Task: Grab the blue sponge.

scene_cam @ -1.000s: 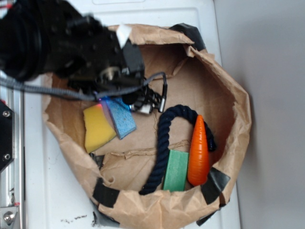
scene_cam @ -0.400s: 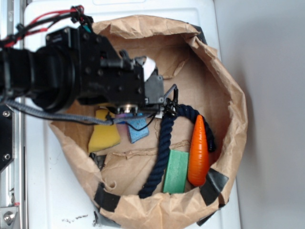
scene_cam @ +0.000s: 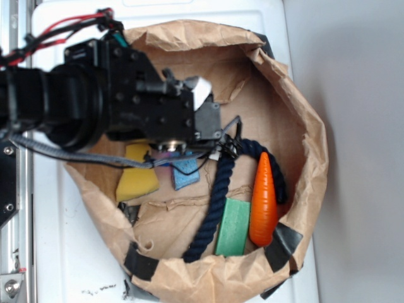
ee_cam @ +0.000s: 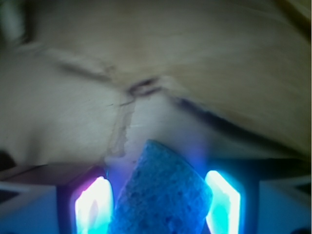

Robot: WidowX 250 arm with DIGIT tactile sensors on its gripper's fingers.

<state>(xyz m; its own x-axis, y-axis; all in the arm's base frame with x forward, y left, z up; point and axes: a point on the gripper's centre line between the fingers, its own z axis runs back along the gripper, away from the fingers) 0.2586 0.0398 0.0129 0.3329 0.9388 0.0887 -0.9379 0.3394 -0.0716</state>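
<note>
The blue sponge (scene_cam: 185,173) lies on the floor of the brown paper bag (scene_cam: 314,136), just right of the yellow sponge (scene_cam: 137,179). Only its lower end shows below the arm's black housing (scene_cam: 145,107), which hangs over it. In the wrist view the speckled blue sponge (ee_cam: 161,195) stands between the two glowing fingers (ee_cam: 92,207) of my gripper (ee_cam: 158,207). The jaws have closed on it, with the pads pressed against its sides. The fingertips are hidden in the exterior view.
A dark blue rope (scene_cam: 218,196) curves through the bag's middle, right of the sponge. A green block (scene_cam: 232,226) and an orange carrot (scene_cam: 263,201) lie at the lower right. The crumpled bag walls ring everything, on a white surface (scene_cam: 69,252).
The arm swung right and down over the bag and came lower onto the blue sponge. It now covers most of the sponge, which was already partly covered a second ago.
</note>
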